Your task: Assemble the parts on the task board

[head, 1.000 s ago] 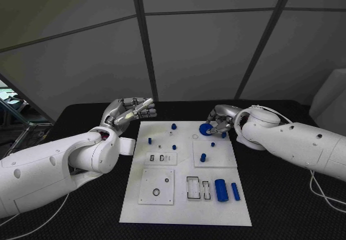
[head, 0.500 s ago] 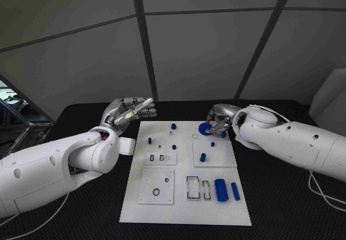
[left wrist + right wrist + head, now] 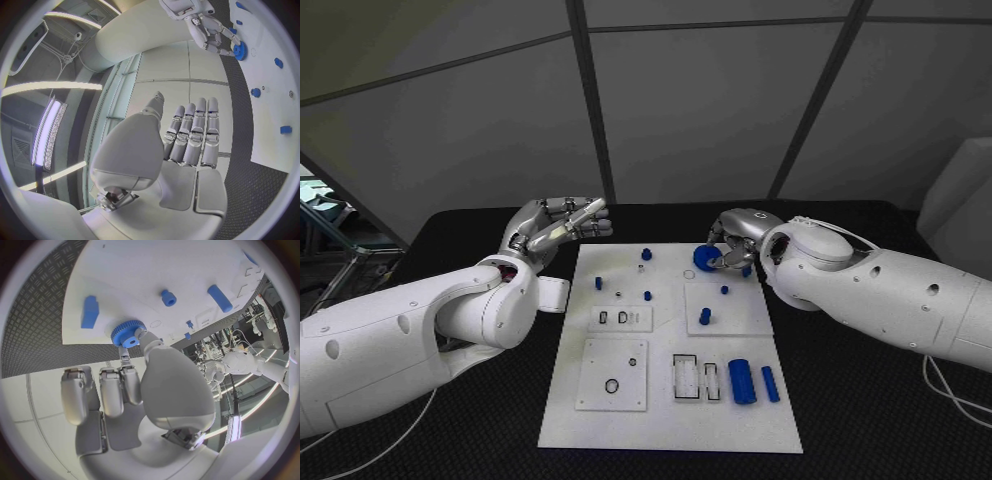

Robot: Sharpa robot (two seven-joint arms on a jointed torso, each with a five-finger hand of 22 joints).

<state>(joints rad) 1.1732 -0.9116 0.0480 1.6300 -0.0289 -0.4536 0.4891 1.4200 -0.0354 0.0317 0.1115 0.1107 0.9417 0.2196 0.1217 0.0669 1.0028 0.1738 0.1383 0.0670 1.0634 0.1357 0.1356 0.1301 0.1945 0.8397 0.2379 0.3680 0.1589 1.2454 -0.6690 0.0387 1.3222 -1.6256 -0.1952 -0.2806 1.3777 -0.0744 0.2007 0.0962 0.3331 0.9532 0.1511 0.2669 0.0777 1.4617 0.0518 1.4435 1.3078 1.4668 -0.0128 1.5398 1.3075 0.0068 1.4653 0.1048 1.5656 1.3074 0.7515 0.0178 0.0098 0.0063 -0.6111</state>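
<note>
Right hand (image 3: pixel 728 243) pinches blue gear (image 3: pixel 707 258) over far edge of task board (image 3: pixel 668 425); left hand (image 3: pixel 560 226) spread, empty, hovering. Placing step, I judge: next I need the gear lowered squarely onto its peg

The head camera looks down on the white rectangular task board (image 3: pixel 672 400); both wrist cameras (close behind their palms) share its far edge.

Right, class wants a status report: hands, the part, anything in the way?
Left hand open, raised off the task board. Right hand pinching blue gear over the board's far edge. Nothing blocking.
</note>
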